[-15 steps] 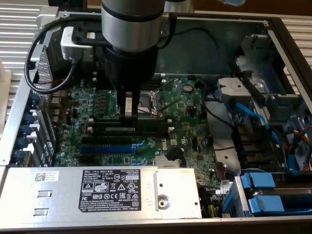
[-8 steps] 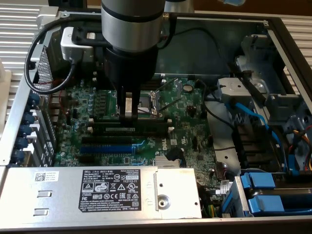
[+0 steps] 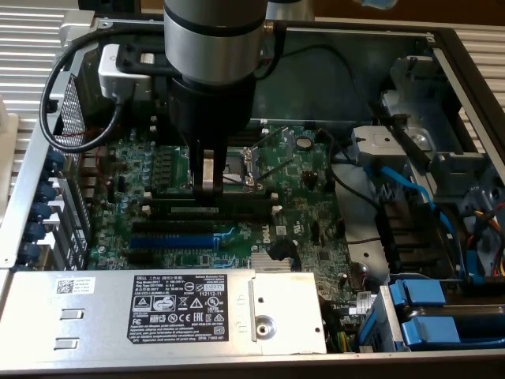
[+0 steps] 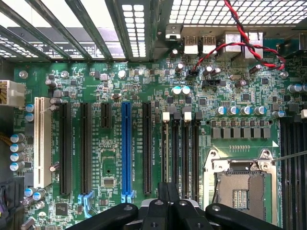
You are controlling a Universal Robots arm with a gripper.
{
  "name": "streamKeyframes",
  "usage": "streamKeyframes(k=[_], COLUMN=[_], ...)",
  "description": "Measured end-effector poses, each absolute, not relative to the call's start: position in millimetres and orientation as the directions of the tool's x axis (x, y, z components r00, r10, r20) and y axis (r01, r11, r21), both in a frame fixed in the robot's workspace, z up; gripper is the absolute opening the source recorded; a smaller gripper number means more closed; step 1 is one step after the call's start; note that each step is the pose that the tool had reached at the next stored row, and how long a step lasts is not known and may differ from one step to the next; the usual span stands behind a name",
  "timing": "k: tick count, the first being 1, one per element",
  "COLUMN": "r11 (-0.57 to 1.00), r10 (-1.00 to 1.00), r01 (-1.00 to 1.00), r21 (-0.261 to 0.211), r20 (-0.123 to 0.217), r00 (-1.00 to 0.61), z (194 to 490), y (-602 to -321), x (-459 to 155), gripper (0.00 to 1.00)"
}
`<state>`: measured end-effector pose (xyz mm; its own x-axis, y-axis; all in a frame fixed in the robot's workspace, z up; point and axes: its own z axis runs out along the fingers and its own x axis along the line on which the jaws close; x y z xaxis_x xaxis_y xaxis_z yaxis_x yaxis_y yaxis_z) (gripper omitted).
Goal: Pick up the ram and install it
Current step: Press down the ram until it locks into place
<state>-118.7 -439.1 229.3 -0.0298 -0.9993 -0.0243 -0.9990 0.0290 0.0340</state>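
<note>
pincer [image 3: 208, 186] closed over memory slots [image 3: 213, 207] — ram perhaps seated.

We cannot tell whether the gripper [image 3: 209, 183] touches the ram [image 3: 211, 210] beneath it: its fingertips cover the spot where the two would meet. The arm [image 3: 213, 47] is cut off by the exterior view's top edge and hides the board behind it. The power supply [image 3: 158, 312] covers the motherboard's [image 3: 308, 205] near edge. Its label print is too small to read.
</note>
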Motion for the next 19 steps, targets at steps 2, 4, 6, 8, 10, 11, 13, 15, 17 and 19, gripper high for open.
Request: streamKeyframes(k=[2, 4, 6, 8, 10, 11, 13, 15, 17, 19], r11=[0.029, 0.029, 0.029, 0.029, 0.029, 0.029, 0.029, 0.029, 0.029, 0.029], r10=[-0.999, -0.999, -0.999, -0.999, -0.999, -0.999, -0.999, -0.999, -0.999, -0.999], r01=[-0.999, -0.999, -0.999, -0.999, -0.999, -0.999, -0.999, -0.999, -0.999, -0.999], r21=[0.034, 0.034, 0.034, 0.034, 0.034, 0.034, 0.034, 0.034, 0.034, 0.034], r20=[-0.024, -0.024, -0.024, -0.024, -0.024, -0.024, -0.024, -0.024, -0.024, -0.024], r00=[-0.03, -0.03, -0.03, -0.03, -0.03, -0.03, -0.03, -0.03, -0.03, -0.03], z=[228.8, 228.2, 228.1, 227.8, 227.5, 227.4, 227.2, 226.7, 226.4, 226.2], y=[-439.2, -439.1, -439.2, -439.1, -439.1, -439.1, -439.2, -439.1, -439.2, -439.2], x=[-118.8, -118.7, -118.7, -118.8, -118.8, -118.8, -118.8, -118.7, -118.7, -118.7], gripper=[0.11, 0.11, 0.11, 0.11, 0.11, 0.11, 0.11, 0.11, 0.11, 0.11])
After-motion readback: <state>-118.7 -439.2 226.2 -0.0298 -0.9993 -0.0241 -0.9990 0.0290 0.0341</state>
